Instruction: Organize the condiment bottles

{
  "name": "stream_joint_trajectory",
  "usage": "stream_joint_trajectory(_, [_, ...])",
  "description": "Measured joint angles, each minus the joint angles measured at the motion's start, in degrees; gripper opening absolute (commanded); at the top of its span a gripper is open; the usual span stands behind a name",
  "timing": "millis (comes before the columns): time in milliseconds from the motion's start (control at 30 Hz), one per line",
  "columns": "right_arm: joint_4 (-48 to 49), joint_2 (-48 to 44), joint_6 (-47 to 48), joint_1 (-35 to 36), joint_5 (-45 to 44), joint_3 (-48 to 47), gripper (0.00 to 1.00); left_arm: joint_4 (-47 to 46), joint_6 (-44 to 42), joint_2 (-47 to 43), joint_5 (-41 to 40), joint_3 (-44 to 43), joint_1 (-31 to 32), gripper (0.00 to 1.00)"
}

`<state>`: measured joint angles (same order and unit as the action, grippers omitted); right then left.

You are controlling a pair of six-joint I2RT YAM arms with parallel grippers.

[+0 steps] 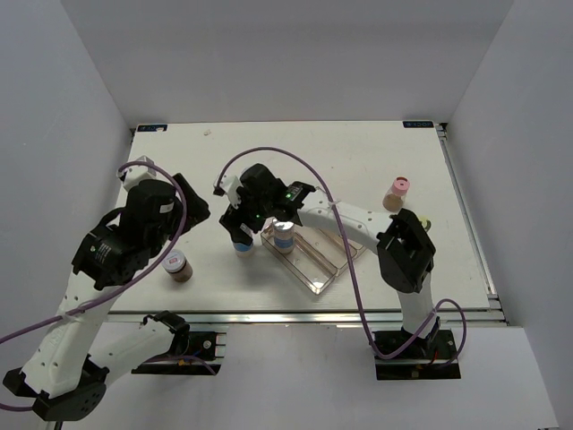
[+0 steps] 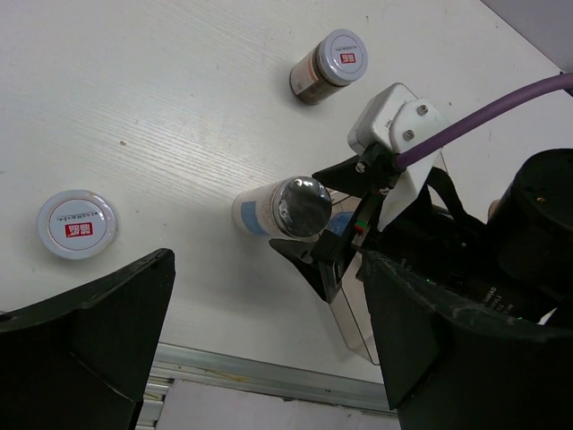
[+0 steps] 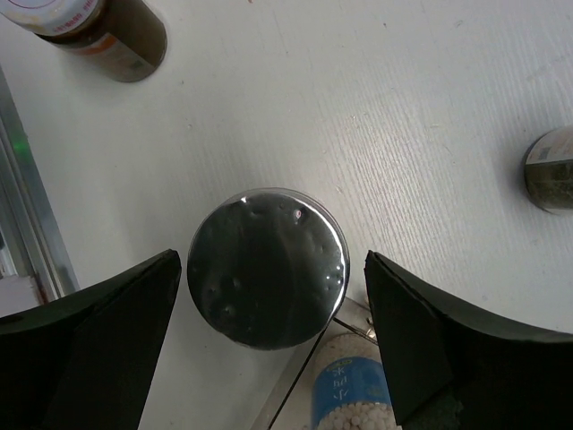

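A silver-capped jar with a blue label (image 3: 267, 269) stands on the table just left of the clear tray (image 1: 324, 269); it also shows in the left wrist view (image 2: 286, 208). My right gripper (image 3: 269, 264) is open, one finger on each side of this jar, not touching it; from above it is over the jar (image 1: 243, 231). The second blue-label jar (image 1: 284, 237) stands inside the tray. One brown jar (image 1: 179, 266) stands near the front left, another (image 2: 331, 64) farther back. My left gripper (image 2: 269, 260) is open and empty above the table.
The pink-capped jar (image 1: 395, 193) stands at the right, with a yellow-capped jar (image 1: 423, 220) partly hidden behind my right arm. The metal rail of the near table edge (image 2: 251, 372) shows at the bottom of my left wrist view.
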<state>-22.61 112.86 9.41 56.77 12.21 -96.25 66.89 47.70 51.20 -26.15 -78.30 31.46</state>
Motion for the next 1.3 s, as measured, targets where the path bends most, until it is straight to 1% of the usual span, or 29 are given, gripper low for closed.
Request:
stream_joint_trajectory(300, [0.92, 1.18, 1.07, 0.35, -1.16, 0.07, 0.64, 0.52, 0.83, -1.03, -0.02, 1.95, 0.00, 0.95])
stream_joint_trajectory(333, [1.18, 1.18, 1.25, 0.35, -1.11, 0.15, 0.57, 0.66, 0.85, -1.09, -0.02, 2.21, 0.00, 0.95])
stream_joint_trajectory(400, [1.64, 1.18, 1.46, 0.35, -0.92, 0.35, 0.49, 0.87, 0.96, -1.31, -0.04, 2.73, 0.00, 0.95])
stream_joint_trajectory(433, [1.79, 1.18, 1.64, 0.35, -0.61, 0.39, 0.42, 1.09, 1.07, -1.44, -0.04, 2.95, 0.00, 0.95])
stream_joint_trajectory(500, [1.88, 1.18, 2.03, 0.28, 0.26, 0.42, 0.37, 1.46, 1.29, -1.64, -0.11, 3.19, 0.00, 0.95])
stream_joint_trajectory(533, [1.90, 1.18, 2.29, 0.26, 0.87, 0.42, 0.18, 1.64, 1.38, -1.90, -0.20, 3.41, 0.00, 0.95])
stream_joint_trajectory(567, [1.92, 1.18, 2.58, 0.26, 1.64, 0.44, 0.08, 1.81, 1.49, -2.16, -0.28, 3.69, 0.00, 0.95])
stream_joint_trajectory(600, [1.99, 1.18, 2.89, 0.28, 2.47, 0.46, 0.03, 2.01, 1.62, -2.51, -0.33, 3.93, 0.00, 0.95])
stream_joint_trajectory(633, [2.08, 1.18, 3.19, 0.31, 3.39, 0.48, 0.00, 2.14, 1.73, -2.80, -0.37, 4.13, 0.00, 0.95])
stream_joint_trajectory(767, [2.49, 0.37, 5.09, -0.13, 9.03, 1.42, 0.00, 2.49, 2.36, -4.24, -0.68, 4.72, 0.00, 0.95])
stream_joint_trajectory(900, [0.94, -3.23, 7.78, -1.68, 17.97, 2.89, 0.00, 2.73, 2.78, -5.35, -0.90, 5.53, 0.00, 0.95])
stream_joint_trajectory(1100, [-3.87, -14.91, 13.84, -6.78, 28.94, 5.68, 0.00, 3.19, 2.80, -5.49, -1.09, 6.93, 0.00, 0.95])
stream_joint_trajectory(1233, [-7.76, -23.65, 18.18, -8.35, 31.43, 9.81, 0.00, 3.10, 2.75, -4.90, -1.09, 7.45, 0.00, 0.95])
stream_joint_trajectory(1300, [-9.42, -27.23, 19.12, -8.33, 32.04, 12.61, 0.00, 2.91, 2.73, -4.31, -1.09, 7.45, 0.00, 0.98])
